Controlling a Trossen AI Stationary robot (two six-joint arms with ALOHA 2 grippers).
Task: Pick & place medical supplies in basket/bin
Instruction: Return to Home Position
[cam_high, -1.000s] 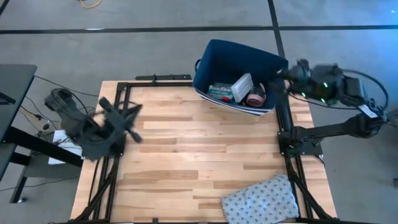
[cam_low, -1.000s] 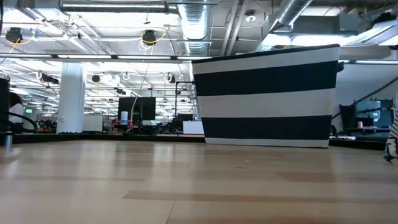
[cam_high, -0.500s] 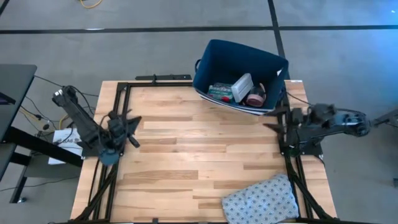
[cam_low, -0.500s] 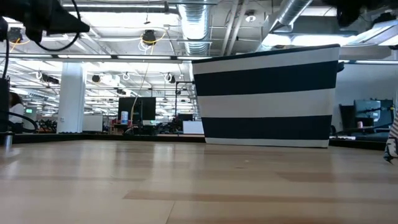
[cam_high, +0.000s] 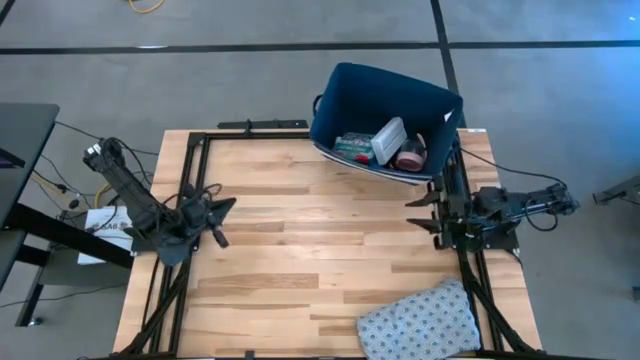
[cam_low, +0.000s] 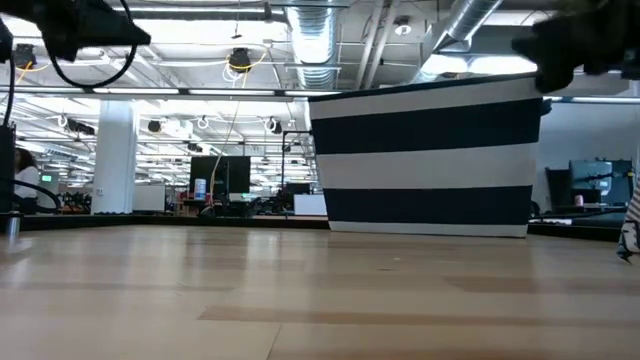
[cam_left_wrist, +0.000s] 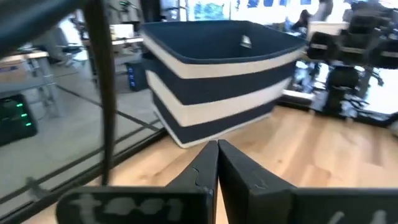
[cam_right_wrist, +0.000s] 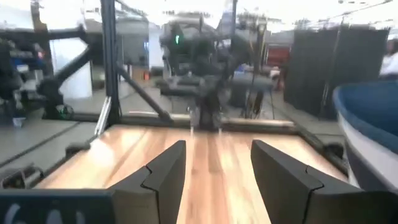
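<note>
Bin (cam_high: 372, 88) at far edge of table (cam_high: 300, 250), supplies (cam_high: 385, 146) inside it. Right gripper (cam_high: 420, 210) just in front of bin, fingers apart, empty. Left gripper (cam_high: 222, 212) well left of bin, fingers together, empty.

Free room over table (cam_high: 300, 250) middle, bin (cam_high: 368, 88) standing at far right corner, grey cloth (cam_high: 420, 320) on near right edge

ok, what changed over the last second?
The right end effector swung away from beside the bin and down to the right edge of the table, open and empty. The left end effector, shut, settled at the left edge. The bin, the supplies in it and the cloth are unchanged.
</note>
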